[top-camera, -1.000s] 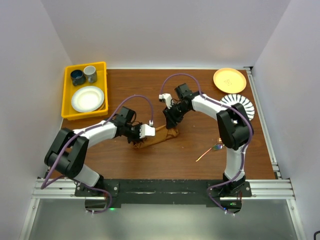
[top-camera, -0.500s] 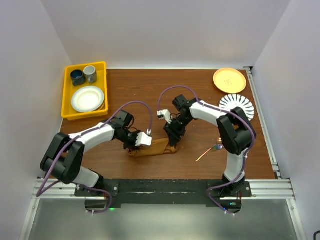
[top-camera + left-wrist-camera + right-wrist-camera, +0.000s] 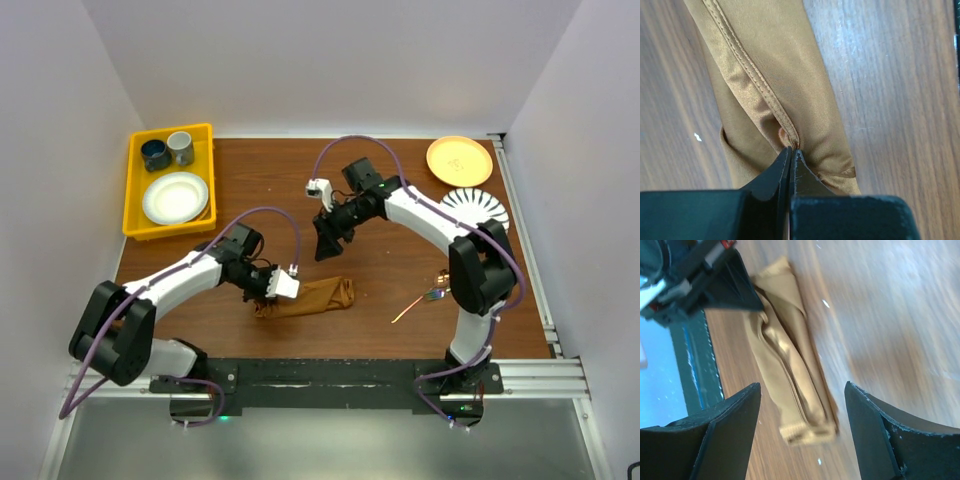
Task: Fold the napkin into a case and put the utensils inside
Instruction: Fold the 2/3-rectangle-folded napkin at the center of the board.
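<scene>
White arm links, black joints, purple cables, black wedge-shaped claw fingers.

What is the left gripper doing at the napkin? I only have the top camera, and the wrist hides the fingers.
Observer: In the left wrist view, the left gripper is shut on the napkin, pinching its stitched hem right at the fingertips.
Operator: And the right one, is it holding any cloth?
Observer: No. The right wrist view shows the right gripper open, with nothing between its fingers; the napkin lies below it, apart.
Operator: How does the fold look from there?
Observer: It is a narrow, long bundle with loose ridges running along it, and the end away from the left gripper shows a stitched edge.
</scene>
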`<state>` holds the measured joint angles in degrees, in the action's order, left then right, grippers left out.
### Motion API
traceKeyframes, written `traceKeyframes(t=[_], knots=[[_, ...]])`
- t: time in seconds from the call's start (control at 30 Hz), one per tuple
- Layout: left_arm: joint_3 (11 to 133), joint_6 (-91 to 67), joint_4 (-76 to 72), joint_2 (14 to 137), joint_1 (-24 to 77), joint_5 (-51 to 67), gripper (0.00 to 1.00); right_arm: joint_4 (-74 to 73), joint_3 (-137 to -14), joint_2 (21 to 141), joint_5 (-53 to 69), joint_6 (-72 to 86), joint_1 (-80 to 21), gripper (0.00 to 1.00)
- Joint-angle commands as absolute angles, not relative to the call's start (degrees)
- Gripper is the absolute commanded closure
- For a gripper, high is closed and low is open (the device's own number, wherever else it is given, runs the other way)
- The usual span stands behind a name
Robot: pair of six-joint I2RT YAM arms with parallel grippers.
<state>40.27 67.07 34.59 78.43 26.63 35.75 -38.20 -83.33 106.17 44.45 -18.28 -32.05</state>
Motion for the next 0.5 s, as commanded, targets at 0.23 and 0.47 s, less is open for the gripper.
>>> traceKeyframes(t=[0.23,0.47], knots=[[41.0,69.3,35.6,74.8,26.6,39.7,0.99,-28.6,-86.7,115.1,49.1,-10.6,-41.4,0.31],[40.4,69.4,35.2,74.7,26.5,39.6,0.99,-25.0,-85.8,117.4,51.3,-8.3,-43.5,0.28]])
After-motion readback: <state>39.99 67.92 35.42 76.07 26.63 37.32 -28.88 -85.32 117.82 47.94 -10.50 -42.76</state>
